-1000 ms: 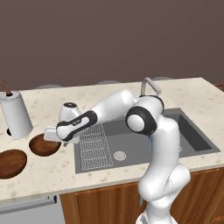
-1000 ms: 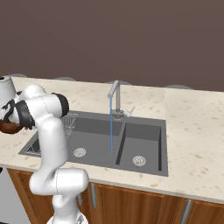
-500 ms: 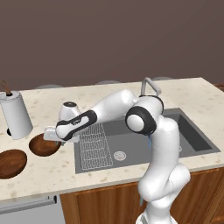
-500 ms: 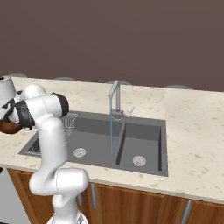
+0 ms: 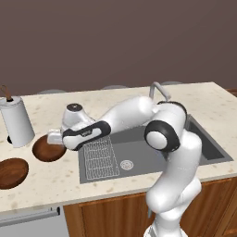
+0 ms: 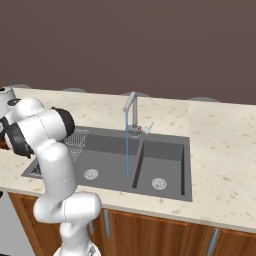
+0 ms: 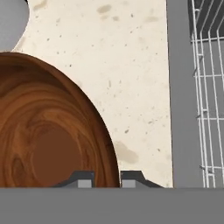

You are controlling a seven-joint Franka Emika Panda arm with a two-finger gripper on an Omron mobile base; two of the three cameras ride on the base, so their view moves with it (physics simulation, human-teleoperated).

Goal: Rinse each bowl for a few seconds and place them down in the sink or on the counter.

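Pincer (image 7: 107, 178) is pinching the rim of the nearer wooden bowl (image 7: 48, 131), at the hand view's lower left, lifted just off the counter (image 7: 131, 65). Advice: lift straight before swinging toward the running faucet (image 6: 131, 107).

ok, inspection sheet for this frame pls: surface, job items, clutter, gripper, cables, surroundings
surface: beige speckled counter, dark double sink with wire rack; faucet running.
job's things: near bowl, held just above the counter, and far bowl, on the counter left of the sink.
clutter: white cylinder with brown stick.
gripper: gripper shut on the near bowl's rim.
cables: nothing seen.
surroundings: dark wall, wooden cabinet fronts.
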